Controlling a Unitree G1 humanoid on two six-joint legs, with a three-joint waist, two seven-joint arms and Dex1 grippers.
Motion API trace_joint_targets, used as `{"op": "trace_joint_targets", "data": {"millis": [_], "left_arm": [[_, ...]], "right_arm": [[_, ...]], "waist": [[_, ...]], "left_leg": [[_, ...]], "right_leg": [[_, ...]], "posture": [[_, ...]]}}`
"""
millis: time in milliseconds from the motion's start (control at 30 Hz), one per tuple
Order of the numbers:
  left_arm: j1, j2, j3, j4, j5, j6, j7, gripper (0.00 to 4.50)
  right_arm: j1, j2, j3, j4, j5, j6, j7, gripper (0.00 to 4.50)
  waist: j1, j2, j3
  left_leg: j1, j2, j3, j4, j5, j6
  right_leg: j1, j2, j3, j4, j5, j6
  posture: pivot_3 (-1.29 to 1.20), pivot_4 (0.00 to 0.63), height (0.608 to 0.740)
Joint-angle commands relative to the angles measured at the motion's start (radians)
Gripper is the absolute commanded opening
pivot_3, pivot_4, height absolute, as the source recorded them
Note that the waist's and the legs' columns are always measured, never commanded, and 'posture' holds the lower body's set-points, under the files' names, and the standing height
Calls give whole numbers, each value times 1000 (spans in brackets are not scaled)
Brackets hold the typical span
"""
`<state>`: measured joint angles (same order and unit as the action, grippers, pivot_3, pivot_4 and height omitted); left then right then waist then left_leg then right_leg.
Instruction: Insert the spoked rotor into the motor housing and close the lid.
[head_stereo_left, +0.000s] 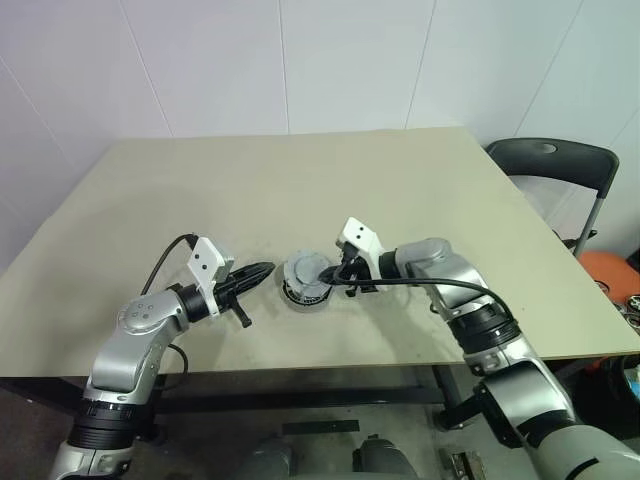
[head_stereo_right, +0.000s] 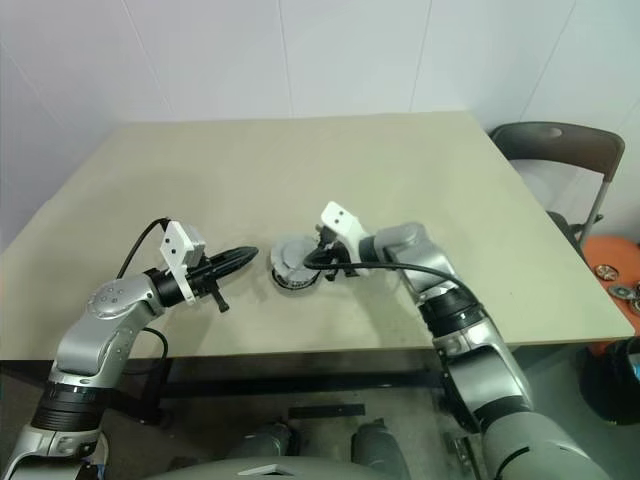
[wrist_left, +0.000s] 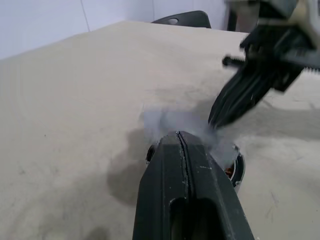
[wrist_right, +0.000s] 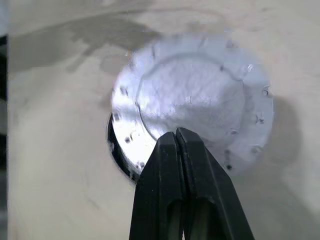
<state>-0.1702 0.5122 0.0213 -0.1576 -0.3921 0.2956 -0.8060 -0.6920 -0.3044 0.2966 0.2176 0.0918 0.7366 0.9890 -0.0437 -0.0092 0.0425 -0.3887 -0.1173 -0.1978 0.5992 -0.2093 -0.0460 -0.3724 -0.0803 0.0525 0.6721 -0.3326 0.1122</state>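
1. Lid (wrist_right: 192, 97) sits on top of the motor housing (wrist_right: 116, 152) mid-table, grey face up. It is slightly off-centre, with a dark crescent of housing peeking out on one side, so the lid looks not fully seated yet.
2. Right gripper (head_stereo_left: 330, 274): fingers pressed together, grasping nothing. Tips angle down onto or just over the lid's near edge, though contact is hard to confirm. Closed fingers make a blunt pusher, probably to nudge or press the lid square onto the housing.
3. Left gripper (head_stereo_left: 262, 269): fingers clenched and empty, pointing level at the housing's side. It is just beside the stack and I can't tell if it touches. It likely acts as a stop so the stack doesn't slide while the right one pushes.
4. Spoked rotor: can't see it. It is presumably already inside under the lid, but this is hidden, so not sure.
5. Table (head_stereo_left: 300, 180) is flat and smooth, so the stack could skate if pushed from one side only, which would explain the two-sided setup.
6. Judged stage: final lid closing and alignment.
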Motion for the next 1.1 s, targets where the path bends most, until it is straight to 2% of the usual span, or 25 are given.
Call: {"op": "trace_joint_targets", "data": {"millis": [33,267,367,767,967,1100], "left_arm": [[-12,5,10,-13,1,-17,-5,0],[-10,6,5,-10,4,-17,-8,0],[-10,6,3,-8,4,-16,-8,0],[-6,4,0,20,17,-24,-12,0],[-6,6,7,48,23,-44,-21,0],[-11,10,13,52,24,-49,-21,0]], "right_arm": [[16,30,-17,-45,19,10,-59,46],[5,103,-94,18,39,-26,-202,46],[10,109,-90,28,35,-45,-230,614],[91,111,1,-67,67,6,-180,4486],[99,141,-3,-58,57,-22,-231,4486],[96,157,-21,-46,62,-40,-263,3616]], "waist": [[0,0,0],[0,0,0],[0,0,0],[-2,0,0],[-1,0,0],[-1,0,0]], "left_leg": [[0,0,0,0,0,0],[2,0,0,1,0,-1],[2,0,0,1,0,-1],[2,1,0,1,0,-1],[6,1,0,0,1,-1],[6,2,0,0,1,-1]], "right_leg": [[0,0,0,0,0,0],[0,1,0,1,0,0],[0,1,0,2,0,0],[0,1,0,2,0,0],[3,1,0,3,0,0],[3,2,0,2,0,0]], "posture": [[0,0,740],[0,0,740],[0,0,740],[0,0,740],[0,0,740],[0,0,740]]}}
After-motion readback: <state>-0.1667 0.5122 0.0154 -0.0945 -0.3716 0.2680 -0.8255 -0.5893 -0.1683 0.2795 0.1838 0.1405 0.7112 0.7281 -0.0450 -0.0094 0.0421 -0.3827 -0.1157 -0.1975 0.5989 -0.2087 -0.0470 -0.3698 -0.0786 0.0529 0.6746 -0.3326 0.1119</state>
